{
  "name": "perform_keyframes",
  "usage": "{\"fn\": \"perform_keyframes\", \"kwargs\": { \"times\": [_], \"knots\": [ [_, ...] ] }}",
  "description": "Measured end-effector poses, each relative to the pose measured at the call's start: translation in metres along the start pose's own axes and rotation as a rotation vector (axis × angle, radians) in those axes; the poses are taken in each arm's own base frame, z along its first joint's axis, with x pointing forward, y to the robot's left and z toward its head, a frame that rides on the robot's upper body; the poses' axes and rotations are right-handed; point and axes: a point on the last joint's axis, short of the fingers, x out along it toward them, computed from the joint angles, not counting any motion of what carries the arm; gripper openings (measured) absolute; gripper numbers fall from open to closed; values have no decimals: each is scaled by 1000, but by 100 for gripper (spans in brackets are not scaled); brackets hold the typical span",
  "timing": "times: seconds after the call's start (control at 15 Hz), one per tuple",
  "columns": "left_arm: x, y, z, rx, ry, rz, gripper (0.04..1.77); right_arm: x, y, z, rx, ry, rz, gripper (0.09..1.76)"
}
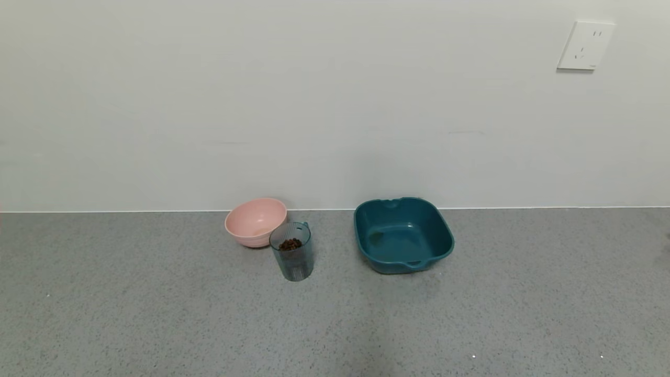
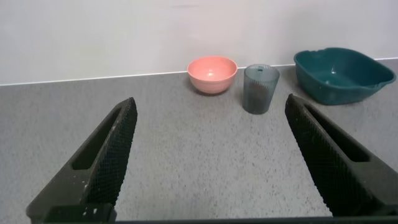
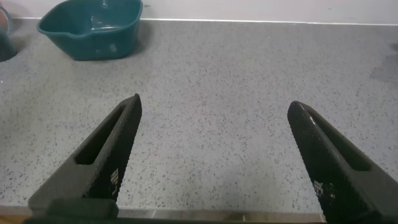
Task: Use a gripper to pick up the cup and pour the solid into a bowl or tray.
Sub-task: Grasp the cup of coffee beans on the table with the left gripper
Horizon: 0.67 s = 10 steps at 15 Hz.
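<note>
Left wrist view shows the cup point(image 2: 260, 88) upright, ahead of the wide-open left gripper point(image 2: 211, 155) and well apart; right gripper point(image 3: 214, 162), also open, looks farther off.

1 cup point(image 1: 292, 251), 2 bowls point(image 1: 256, 222) point(image 1: 403, 234), 2 grippers point(image 2: 208, 118) point(image 3: 214, 118).

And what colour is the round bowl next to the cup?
Pink, clearest in the head view.

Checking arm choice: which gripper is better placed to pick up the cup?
Left, probably. The left gripper is open and faces the cup; the right gripper faces bare counter beside the teal tray.
</note>
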Motion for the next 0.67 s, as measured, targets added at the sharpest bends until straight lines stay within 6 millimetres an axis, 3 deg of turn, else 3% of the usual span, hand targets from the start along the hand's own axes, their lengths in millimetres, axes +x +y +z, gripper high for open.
{"fn": "perform_keyframes", "kwargs": {
  "times": [0.33,0.53,0.67],
  "knots": [
    [54,2,64,2,74,-5,172,0,0,0,0,0,0,171],
    [101,2,77,-1,123,-58,172,0,0,0,0,0,0,171],
    [129,0,72,-4,195,-132,172,0,0,0,0,0,0,171]
  ]
}}
